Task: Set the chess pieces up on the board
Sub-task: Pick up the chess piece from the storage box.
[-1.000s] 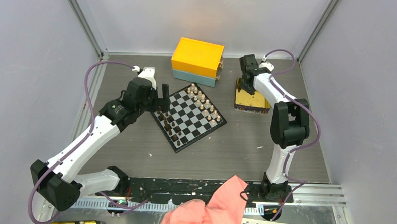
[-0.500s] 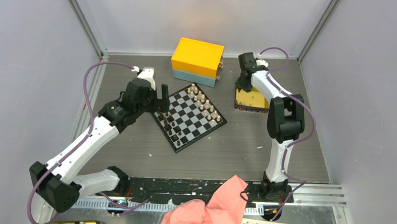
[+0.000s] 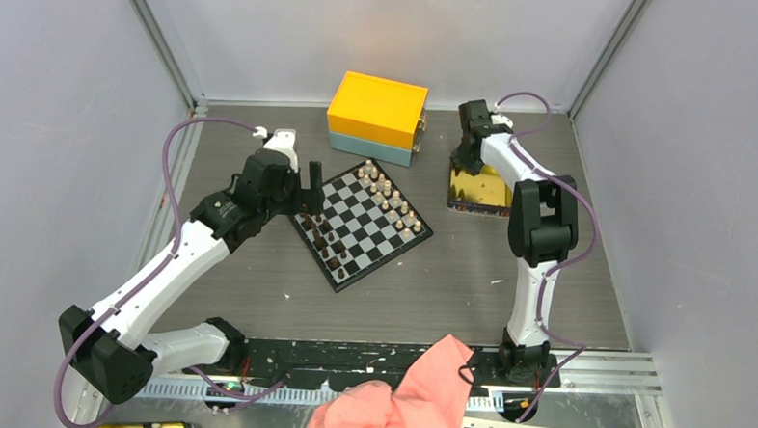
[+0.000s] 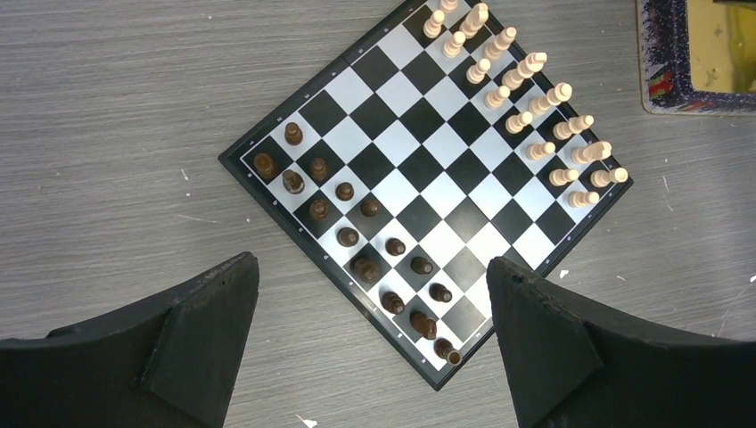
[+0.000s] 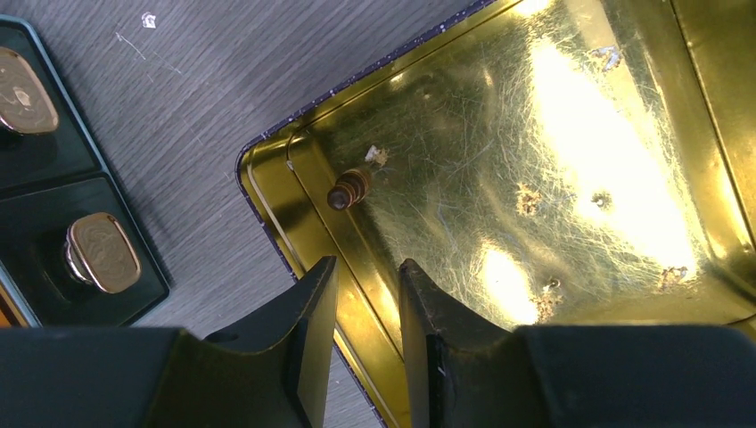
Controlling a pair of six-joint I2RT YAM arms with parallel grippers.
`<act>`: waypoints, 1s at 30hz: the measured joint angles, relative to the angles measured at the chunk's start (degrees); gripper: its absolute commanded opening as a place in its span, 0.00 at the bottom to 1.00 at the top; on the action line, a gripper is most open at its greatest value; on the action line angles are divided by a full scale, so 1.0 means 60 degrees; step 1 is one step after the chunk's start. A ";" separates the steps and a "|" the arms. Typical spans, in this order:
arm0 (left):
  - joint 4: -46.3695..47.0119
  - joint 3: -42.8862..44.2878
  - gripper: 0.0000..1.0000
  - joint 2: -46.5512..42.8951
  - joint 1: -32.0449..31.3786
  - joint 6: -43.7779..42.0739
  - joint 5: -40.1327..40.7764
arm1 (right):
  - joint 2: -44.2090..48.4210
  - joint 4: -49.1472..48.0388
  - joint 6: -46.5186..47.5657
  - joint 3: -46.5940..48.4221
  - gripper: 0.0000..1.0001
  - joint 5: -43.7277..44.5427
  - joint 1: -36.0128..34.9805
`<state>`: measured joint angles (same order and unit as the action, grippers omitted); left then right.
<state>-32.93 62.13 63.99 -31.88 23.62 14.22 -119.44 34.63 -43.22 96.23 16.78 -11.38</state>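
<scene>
**One dark piece left in the tin**

The board [image 3: 367, 225] is set cornerwise in the middle of the bench, somewhat toward the far edge. The tan pieces [image 4: 526, 120] are ranked along its far-right side and the dark pieces [image 4: 357, 236] along its near-left side, where the ranks look nearly complete.

The left gripper [image 4: 372, 263] is held above the dark side with its fingers spread wide and nothing between them, probably to keep clear while waiting.

The right gripper [image 5: 367, 285] is lowered over the gold tin [image 5: 535, 178] near the far right corner of the bench. Its fingers are drawn close with a narrow gap left, and nothing is grasped. A single dark piece [image 5: 349, 189] is seen lying on its side against the tin's wall, just beyond the fingertips. The narrow gap suits so small a target.
</scene>
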 measured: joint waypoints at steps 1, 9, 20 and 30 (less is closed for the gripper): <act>0.0000 0.0000 0.99 0.0025 0.0000 0.0000 0.0007 | 0.0000 -0.0025 0.0000 0.0004 0.37 -0.0015 0.0018; 0.0004 0.0000 0.98 0.0164 0.0000 0.0004 0.0029 | -0.0211 -0.0215 0.0004 0.0109 0.37 -0.0284 0.0193; 0.0011 0.0058 0.98 0.0430 0.0000 0.0004 0.0040 | -0.0681 -0.0568 -0.0004 0.0226 0.37 -0.0634 0.0291; 0.0015 0.0095 0.98 0.0656 0.0000 0.0000 0.0040 | -0.0845 -0.0659 -0.0004 0.0608 0.37 -0.0783 0.0350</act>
<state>-32.84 62.70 67.92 -31.88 23.62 14.46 -124.51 30.68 -43.24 99.88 12.08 -9.28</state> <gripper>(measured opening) 0.984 0.369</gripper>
